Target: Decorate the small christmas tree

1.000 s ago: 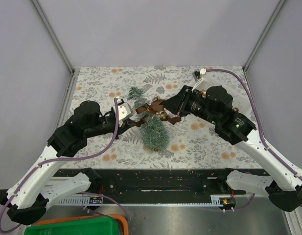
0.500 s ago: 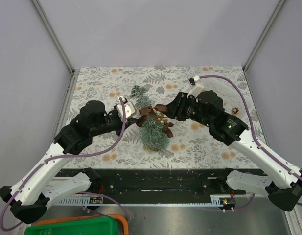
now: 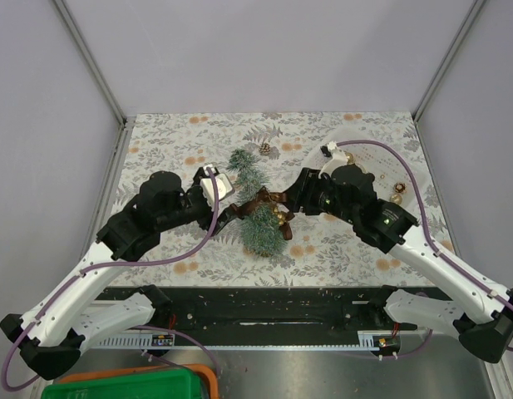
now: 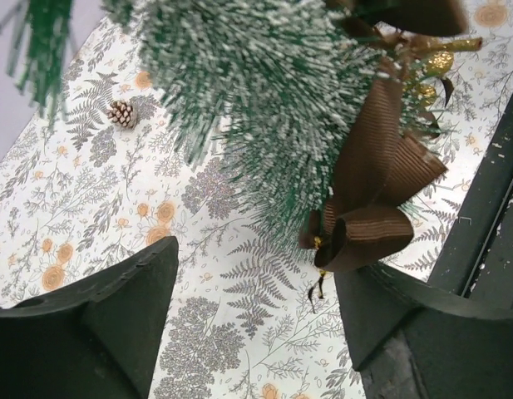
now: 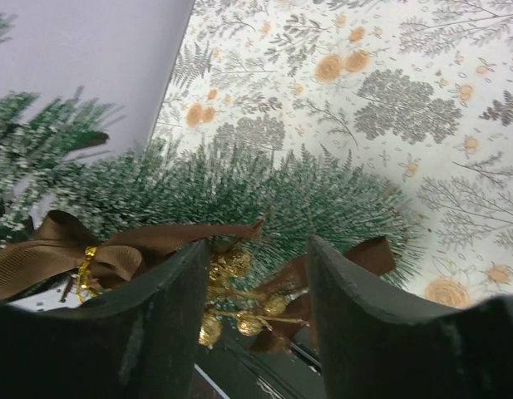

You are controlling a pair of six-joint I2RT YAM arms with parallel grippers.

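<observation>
Fingers (image 4: 98, 324) of the left gripper (image 4: 256, 266) stand wide apart, gripping nothing. Fingers (image 5: 156, 332) of the right gripper (image 5: 258, 245) stand partly apart, gold baubles (image 5: 227, 264) showing between them. The tree (image 3: 263, 231) sits mid-table (image 3: 347, 249), with a brown ribbon (image 3: 258, 202) around its middle.

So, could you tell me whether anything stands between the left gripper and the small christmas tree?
Nothing separate does. The left gripper is open, with the small christmas tree directly ahead. Only the brown ribbon draped on the tree hangs on its near side, toward the right.
</observation>
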